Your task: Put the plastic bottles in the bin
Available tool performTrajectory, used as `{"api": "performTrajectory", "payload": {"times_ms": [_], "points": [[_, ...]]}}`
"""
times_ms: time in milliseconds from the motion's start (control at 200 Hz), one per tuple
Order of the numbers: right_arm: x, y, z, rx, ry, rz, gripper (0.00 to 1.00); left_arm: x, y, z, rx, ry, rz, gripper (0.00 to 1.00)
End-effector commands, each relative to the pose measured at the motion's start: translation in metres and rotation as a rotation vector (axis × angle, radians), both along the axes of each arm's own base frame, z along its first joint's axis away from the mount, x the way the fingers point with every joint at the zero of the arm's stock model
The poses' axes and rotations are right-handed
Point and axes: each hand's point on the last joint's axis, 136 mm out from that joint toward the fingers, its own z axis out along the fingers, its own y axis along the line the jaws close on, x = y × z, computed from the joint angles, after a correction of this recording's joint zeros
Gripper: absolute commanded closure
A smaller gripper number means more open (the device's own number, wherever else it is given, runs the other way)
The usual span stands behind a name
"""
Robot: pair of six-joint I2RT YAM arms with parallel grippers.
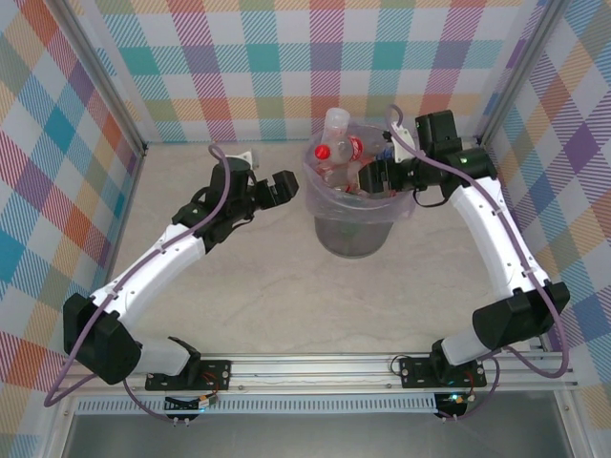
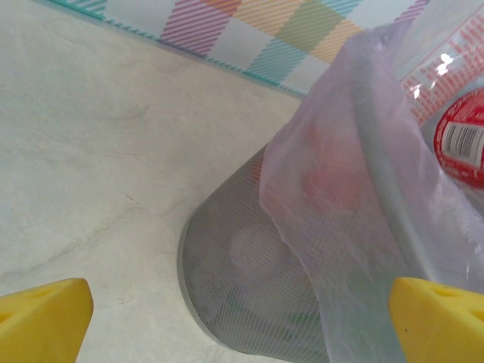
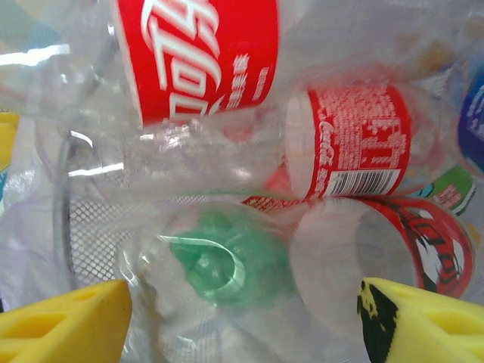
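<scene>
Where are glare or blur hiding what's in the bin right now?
Top external: evenly lit and sharp on the bin. Left wrist: the lilac bag is close and soft, veiling red shapes behind it; the yellow fingers are blurred. Right wrist: white glare streaks the clear plastic by the red-labelled bottle, and the green bottle is out of focus.

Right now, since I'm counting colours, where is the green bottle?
In the right wrist view, the green bottle lies deep inside the bin, left of centre, below the red-labelled bottles.
</scene>
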Motion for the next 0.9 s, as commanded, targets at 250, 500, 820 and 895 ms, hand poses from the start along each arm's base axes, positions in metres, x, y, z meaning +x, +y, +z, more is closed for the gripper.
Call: {"api": "performTrajectory", "payload": {"times_ms": [250,500,820,895], "points": [[0.012,-0.052,0.085,-0.04,-0.167,-0.189,0.08,-0.006,0.09,-0.001,0.18,-0.014,0.193,0.0],[0.035,-0.101,0.042,0.225,0.034,-0.303,0.09,-0.027,0.173,-0.033,0.33,0.059,0.39,0.0],[0.051,-0.077,0.012,0.437,0.15,-0.194,0.08,-0.06,0.227,-0.065,0.381,0.099,0.556,0.0],[0.052,-0.068,0.005,0.443,0.176,-0.172,0.08,-0.062,0.231,-0.068,0.382,0.099,0.569,0.0]]}}
